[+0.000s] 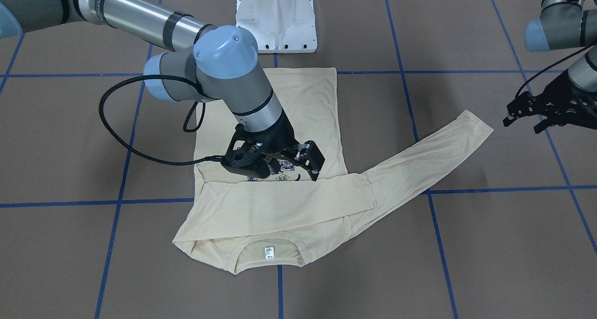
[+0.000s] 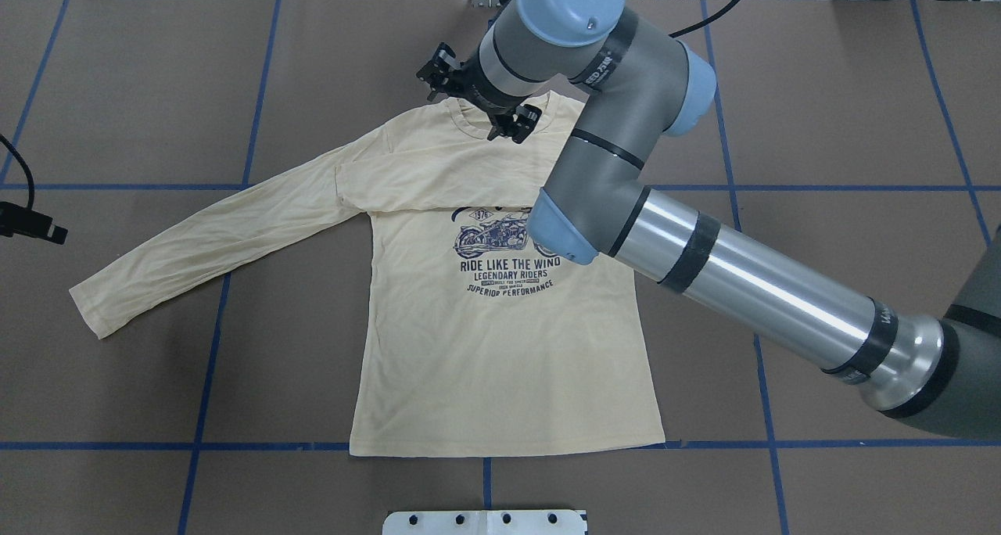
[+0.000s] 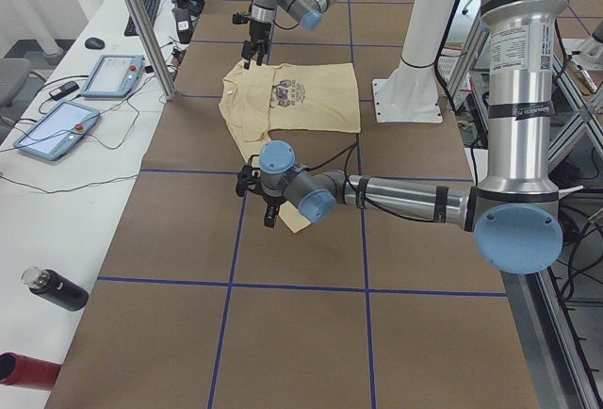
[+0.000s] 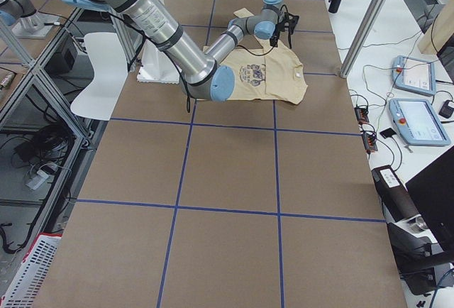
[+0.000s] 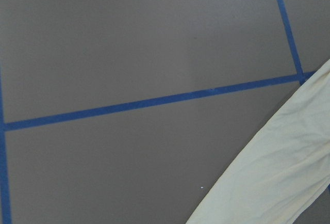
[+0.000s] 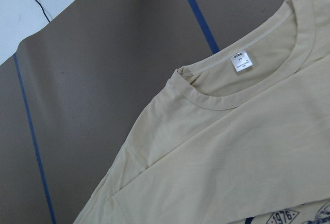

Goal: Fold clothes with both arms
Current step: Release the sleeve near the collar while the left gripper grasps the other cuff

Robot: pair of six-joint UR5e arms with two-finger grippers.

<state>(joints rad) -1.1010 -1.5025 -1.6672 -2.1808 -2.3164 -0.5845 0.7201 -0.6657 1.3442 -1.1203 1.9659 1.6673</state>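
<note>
The shirt [image 2: 500,363] is lying flat on the brown table [image 2: 821,89], print side up. In the overhead cam its long axis is running 12 to 6 o'clock. The neck is pointing to 12, away from the robot, & the bottom hem is sitting at 6, close to the white base [image 2: 485,522]. The dark print [image 2: 508,261] w/ the motorbike is reading right way up from the robot's side. The folded sleeve [image 1: 280,204], from the robot's R side, is lying across the chest, pointing to 9 o'clock & covering the top edge of the print. The long sleeve [image 2: 203,242] is stretching out toward 8 o'clock, w/ its cuff lying on bare table. A small white label [image 1: 268,251] is showing inside the neck. The R gripper [image 1: 289,167] is hanging over the top part of the shirt, approx. btwn the neck & the print. Its jaws are standing apart w/ nothing in them; it's not touching the cloth. The L gripper [image 1: 510,115] is moving out at 9 o'clock, past the long sleeve's cuff & not touching it. Its jaws are also spread, holding nothing. Its wrist cam is showing the cuff end at 4 o'clock & blue tape lines [image 5: 154,101].
</note>
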